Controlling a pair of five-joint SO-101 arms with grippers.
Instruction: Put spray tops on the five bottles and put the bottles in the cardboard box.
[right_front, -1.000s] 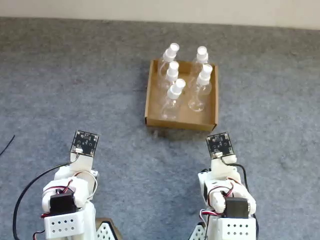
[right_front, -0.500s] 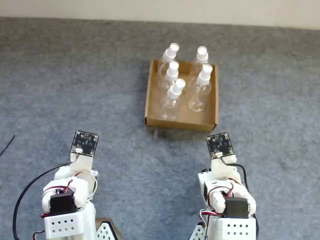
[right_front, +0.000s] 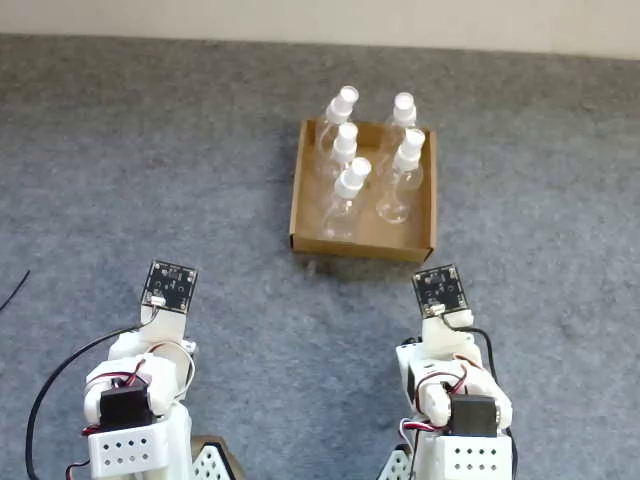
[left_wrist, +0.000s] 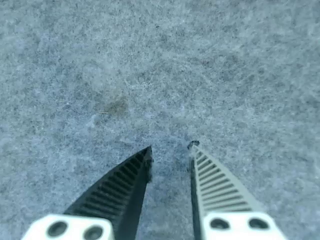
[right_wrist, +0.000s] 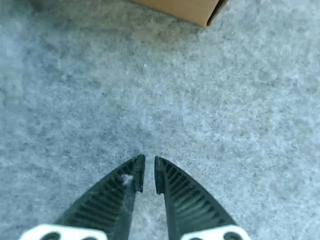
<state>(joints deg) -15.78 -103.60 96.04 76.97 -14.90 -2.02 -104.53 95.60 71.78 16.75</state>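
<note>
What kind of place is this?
Probably a robot practice table: two small white robot arms sit side by side on grey felt-like covering, facing a brown cardboard box of clear plastic spray bottles.

Brown cardboard box (right_front: 360, 247), clear bottles (right_front: 392, 207), white spray tops (right_front: 352, 180), grey table (right_front: 150, 150)

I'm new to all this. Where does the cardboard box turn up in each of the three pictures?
High view: the box sits upper middle, ahead of both arms, nearer the right one.
Right wrist view: one corner of the box lies far beyond the jaws.
Left wrist view: grey carpet ahead of the jaws.
Shared landmark: the grey carpet under everything.
</note>
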